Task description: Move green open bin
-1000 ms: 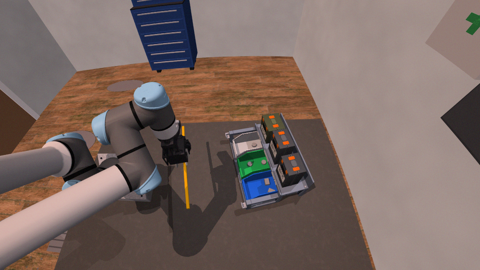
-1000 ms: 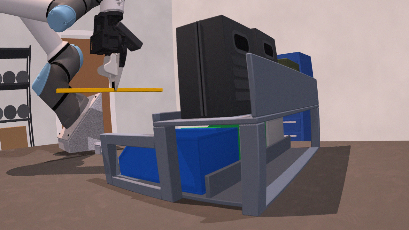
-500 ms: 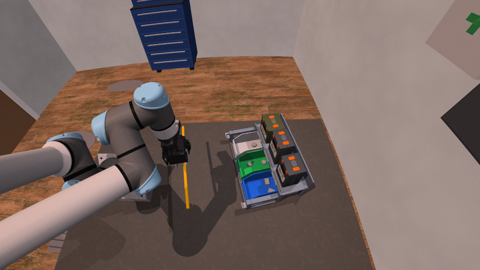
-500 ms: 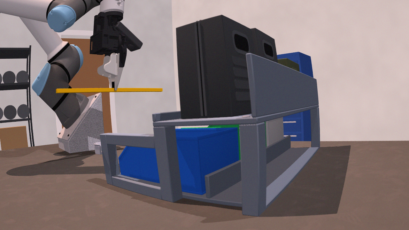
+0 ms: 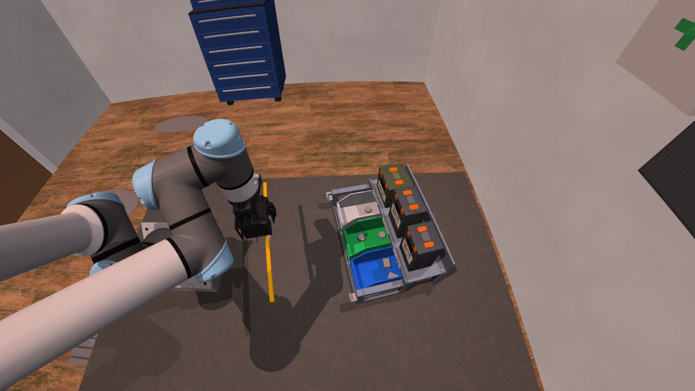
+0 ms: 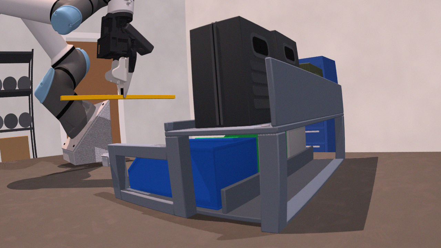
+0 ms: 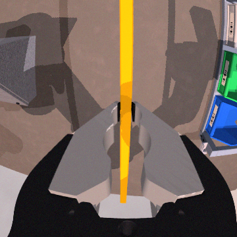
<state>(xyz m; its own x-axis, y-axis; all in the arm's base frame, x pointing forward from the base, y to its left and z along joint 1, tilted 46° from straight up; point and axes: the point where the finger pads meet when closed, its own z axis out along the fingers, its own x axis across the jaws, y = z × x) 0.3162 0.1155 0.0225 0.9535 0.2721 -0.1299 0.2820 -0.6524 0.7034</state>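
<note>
The green open bin (image 5: 370, 246) (image 7: 231, 79) stands upright in the low front tier of the grey shelf (image 5: 381, 291) (image 6: 308, 95) (image 7: 224, 151), between a white bin and a blue bin. Two round grey parts lie in it in the top view. In the exterior view it is mostly hidden behind the blue bin. My gripper (image 6: 123, 93) (image 7: 126, 103) is shut on a long yellow bar (image 5: 269, 277) (image 6: 151, 96) (image 7: 126, 49) near its middle. It holds the bar level, high above the table (image 5: 412, 340), on the robot base's side of the shelf. The gripper is well apart from the green bin.
The blue bin (image 5: 364, 276) (image 6: 209, 172) (image 7: 225, 122) with parts and the white bin (image 5: 351, 212) flank the green bin closely. Two black cases and an olive case (image 5: 396, 177) stand on the raised rear tier. The bar sticks out far on both sides of the fingers.
</note>
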